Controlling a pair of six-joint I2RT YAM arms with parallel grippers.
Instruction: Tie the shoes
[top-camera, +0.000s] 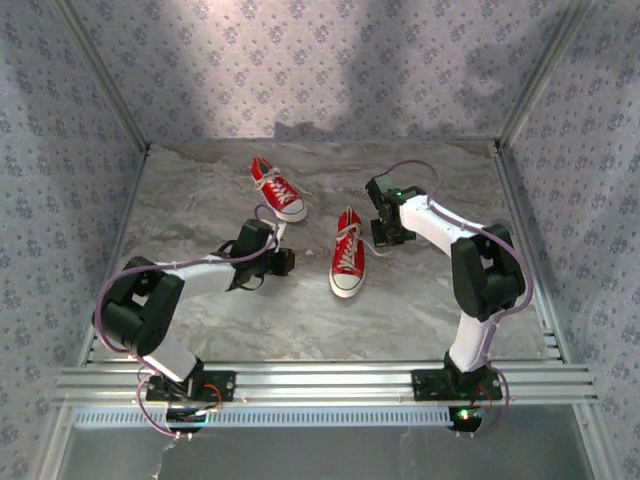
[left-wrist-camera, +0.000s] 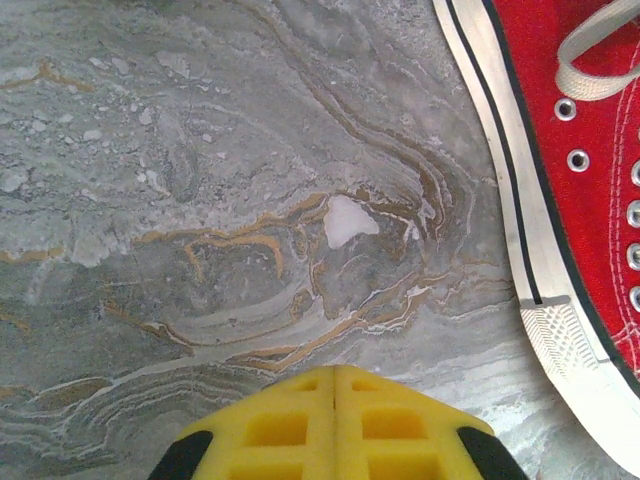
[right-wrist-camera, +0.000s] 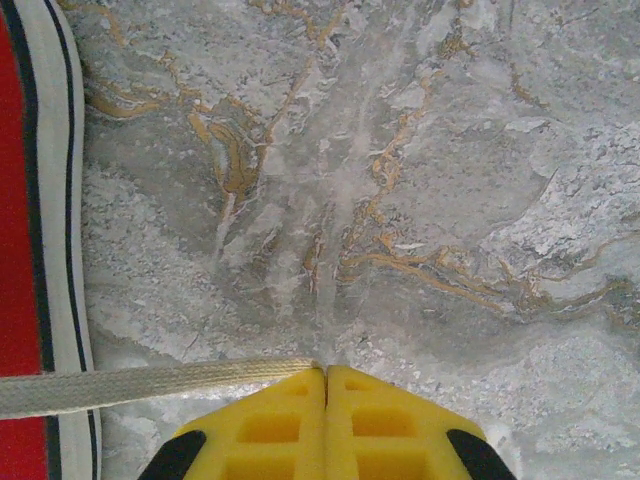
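Note:
Two red shoes with white laces and soles lie on the marbled table: the far shoe and the near shoe. My left gripper rests low, left of the near shoe. In the left wrist view its yellow fingers are pressed together with nothing between them, and a shoe's side and eyelets show to the right. My right gripper sits just right of the near shoe. It is shut on the end of a white lace that runs left, slack, to the shoe.
Patterned fabric walls and aluminium rails enclose the table. Both arms' bases stand on the front rail. A purple cable loops over the right arm.

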